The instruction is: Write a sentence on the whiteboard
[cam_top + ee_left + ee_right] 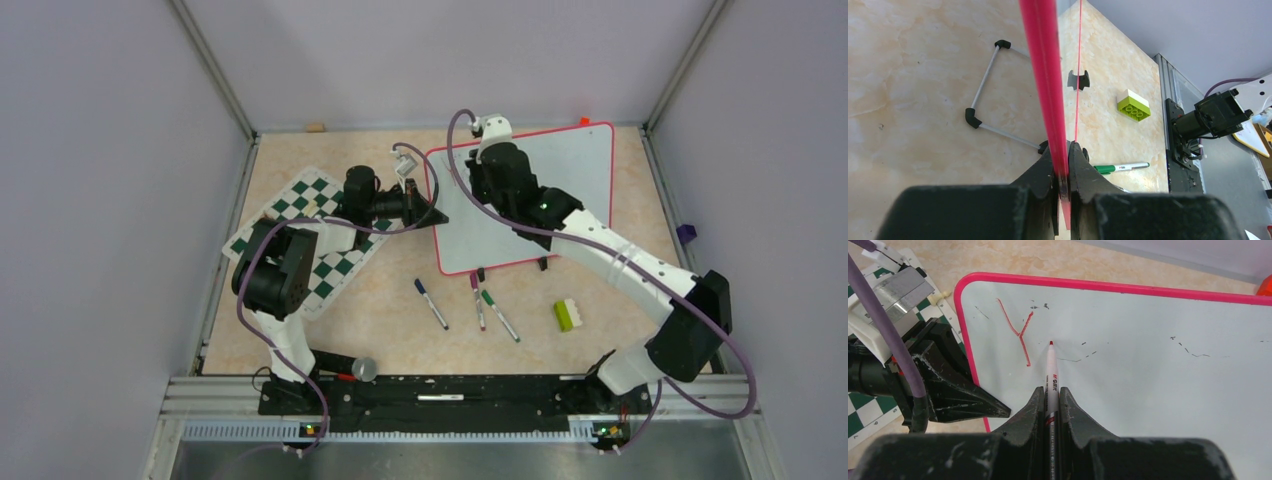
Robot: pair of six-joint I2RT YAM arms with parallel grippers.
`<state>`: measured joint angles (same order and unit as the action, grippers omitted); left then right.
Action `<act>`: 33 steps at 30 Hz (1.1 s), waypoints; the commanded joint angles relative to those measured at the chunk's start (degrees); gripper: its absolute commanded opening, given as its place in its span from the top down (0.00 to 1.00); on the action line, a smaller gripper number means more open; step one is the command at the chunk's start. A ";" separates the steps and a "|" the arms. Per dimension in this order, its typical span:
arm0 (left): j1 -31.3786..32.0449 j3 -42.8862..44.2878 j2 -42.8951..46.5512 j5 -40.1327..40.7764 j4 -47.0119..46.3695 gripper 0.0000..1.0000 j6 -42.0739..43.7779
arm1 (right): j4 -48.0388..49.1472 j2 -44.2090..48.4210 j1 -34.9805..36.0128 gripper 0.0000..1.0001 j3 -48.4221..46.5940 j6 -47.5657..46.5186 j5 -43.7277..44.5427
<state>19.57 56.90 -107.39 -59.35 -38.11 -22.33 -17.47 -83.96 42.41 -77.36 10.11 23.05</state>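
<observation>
1. The whiteboard (pixel 580 170) lies at the upper centre-right of the top view, on the tan table (pixel 380 320).
2. Left gripper (pixel 1063 150) — jaws clamped on the whiteboard's pink left edge.
3. Right gripper (pixel 1050 392) — closed around a red marker (pixel 1050 367), its tip at the whiteboard just right of a red letter Y (pixel 1020 332).

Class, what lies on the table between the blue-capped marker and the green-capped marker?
A purplish-capped marker lies between the blue-capped marker and the green-capped marker, seen in the top external view.
</observation>
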 commanded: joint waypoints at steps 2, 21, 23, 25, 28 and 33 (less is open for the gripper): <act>0.85 -0.92 -2.36 0.33 2.78 1.00 9.23 | 1.49 -1.40 -0.81 1.00 -3.29 -0.42 2.13; 0.88 -1.09 -2.19 0.40 2.78 1.00 9.37 | -0.07 -1.39 -0.84 1.00 -1.74 -0.53 -3.21; 0.91 -1.09 -2.14 0.42 2.78 1.00 9.38 | -0.32 -1.11 -0.84 1.00 -1.26 -0.47 -3.85; 0.86 -1.09 -2.21 0.46 2.78 1.00 9.38 | -0.60 -0.88 -0.84 1.00 -0.76 -0.38 -4.01; 0.90 -1.09 -2.20 0.45 2.78 1.00 9.38 | -0.93 -0.38 -0.83 1.00 0.07 -0.41 -3.54; 0.90 -1.09 -2.18 0.52 2.69 1.00 9.39 | -1.64 0.23 -0.84 1.00 0.95 -0.44 -2.90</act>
<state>19.55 56.90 -107.39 -59.02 -37.71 -22.39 -18.33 -85.56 42.11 -77.21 10.07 19.38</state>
